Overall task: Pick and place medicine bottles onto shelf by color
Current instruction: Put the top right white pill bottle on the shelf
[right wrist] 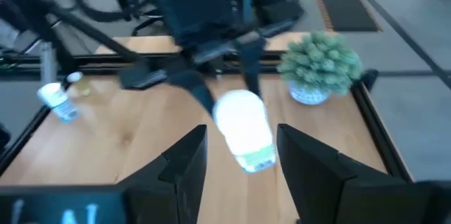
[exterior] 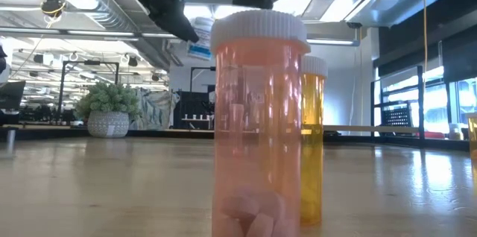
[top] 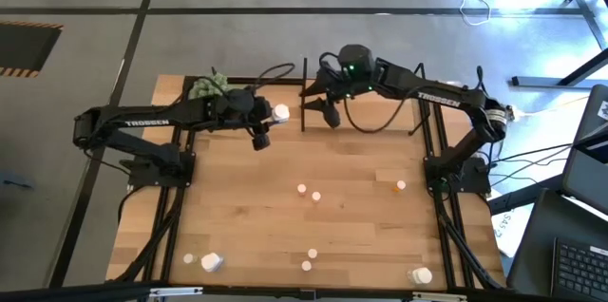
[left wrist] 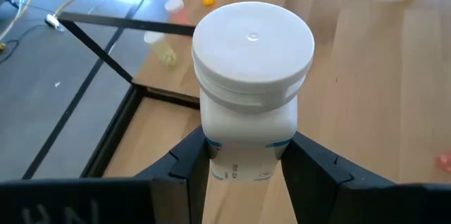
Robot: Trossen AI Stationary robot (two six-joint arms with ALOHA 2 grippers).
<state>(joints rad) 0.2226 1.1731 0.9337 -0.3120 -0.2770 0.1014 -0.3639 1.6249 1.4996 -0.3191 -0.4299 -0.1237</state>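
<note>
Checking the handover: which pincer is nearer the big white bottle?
Left. The left pincer grips the big white bottle; the right pincer hangs beside it, apart.

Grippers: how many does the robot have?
2. The left gripper holds a white bottle near the table's far edge; the right gripper hangs open beside it, facing that bottle.

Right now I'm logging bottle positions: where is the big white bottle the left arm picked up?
The big white bottle is clamped in the left gripper, held above the table's far edge in the high view, between the green plant and the right gripper.
</note>
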